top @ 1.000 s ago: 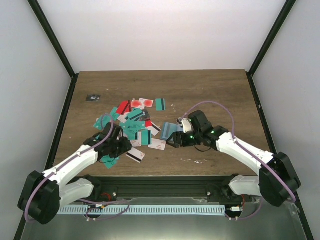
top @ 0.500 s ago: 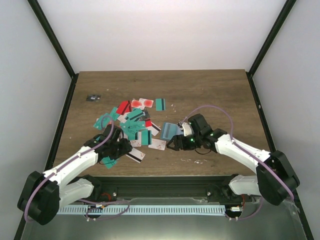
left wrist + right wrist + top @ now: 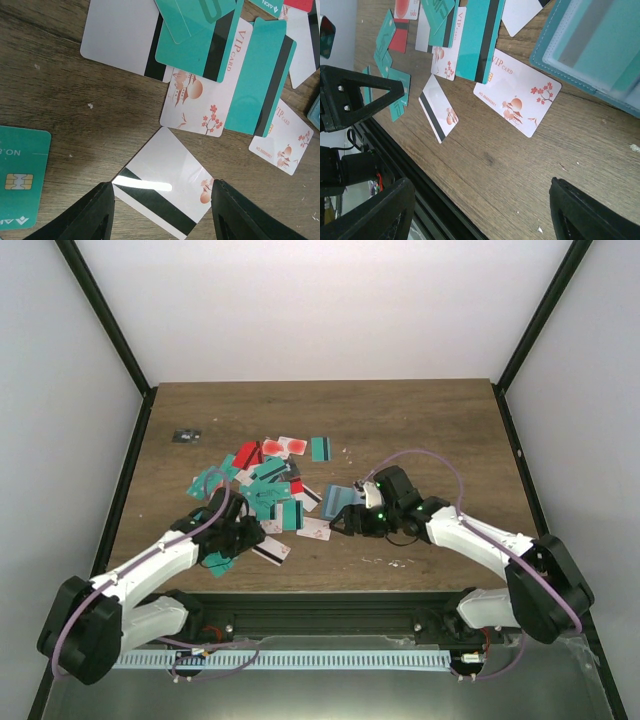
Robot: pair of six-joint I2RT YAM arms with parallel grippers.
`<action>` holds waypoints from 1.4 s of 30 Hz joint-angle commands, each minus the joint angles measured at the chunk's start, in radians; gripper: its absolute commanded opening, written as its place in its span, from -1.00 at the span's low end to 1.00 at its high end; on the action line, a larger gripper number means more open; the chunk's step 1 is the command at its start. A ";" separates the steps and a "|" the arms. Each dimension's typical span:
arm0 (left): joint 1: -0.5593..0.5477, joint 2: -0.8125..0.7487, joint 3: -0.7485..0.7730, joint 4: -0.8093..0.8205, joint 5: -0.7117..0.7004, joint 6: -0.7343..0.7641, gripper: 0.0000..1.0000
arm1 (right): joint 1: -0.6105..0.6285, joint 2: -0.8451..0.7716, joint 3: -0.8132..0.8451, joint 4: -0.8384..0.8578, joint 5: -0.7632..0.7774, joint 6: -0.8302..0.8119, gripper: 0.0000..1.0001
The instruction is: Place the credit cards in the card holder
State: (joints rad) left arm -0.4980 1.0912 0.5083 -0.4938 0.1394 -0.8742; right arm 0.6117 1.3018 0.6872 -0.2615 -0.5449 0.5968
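Wood table (image 3: 420,420) | left fingers (image 3: 95,215) spread astride white card (image 3: 162,187) | right fingers (image 3: 590,210) spread, empty, near card holder (image 3: 600,45)

Just ahead of the left hand (image 3: 162,192), a blossom card (image 3: 197,102) reads "VIP CARD" along its right edge. Farther to that hand's right, a second blossom card (image 3: 282,137) carries "VIP CARD" and a number starting "NO.", its digits too small to read. This card also lies ahead of the right hand (image 3: 482,187). To the left of the left hand, a teal chip card (image 3: 20,170) shows letters ending in "ON".
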 commanded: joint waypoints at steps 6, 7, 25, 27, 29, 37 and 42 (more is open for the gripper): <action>-0.004 0.036 0.013 0.024 -0.006 0.050 0.11 | -0.011 0.008 0.015 0.041 0.038 0.052 0.58; -0.004 0.038 0.011 0.027 -0.006 0.055 0.11 | -0.012 0.002 0.013 0.041 0.047 0.055 0.60; 0.036 0.095 0.000 0.029 0.002 0.156 0.11 | -0.013 0.006 -0.041 0.114 0.075 0.189 0.74; 0.037 0.112 -0.003 0.051 0.027 0.171 0.11 | -0.013 -0.010 -0.066 0.125 0.081 0.206 0.73; 0.038 0.129 0.002 0.061 0.033 0.204 0.11 | -0.013 -0.025 -0.091 0.139 0.084 0.224 0.74; 0.036 0.249 0.051 0.099 0.049 0.259 0.11 | -0.013 -0.049 -0.138 0.168 0.084 0.269 0.74; 0.035 0.274 0.041 0.119 0.123 0.259 0.09 | -0.014 -0.094 -0.133 0.132 0.098 0.275 0.74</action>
State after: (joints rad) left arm -0.4644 1.3407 0.5743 -0.3737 0.2035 -0.6365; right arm 0.6048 1.2541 0.5533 -0.1246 -0.4698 0.8547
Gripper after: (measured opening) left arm 0.547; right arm 0.870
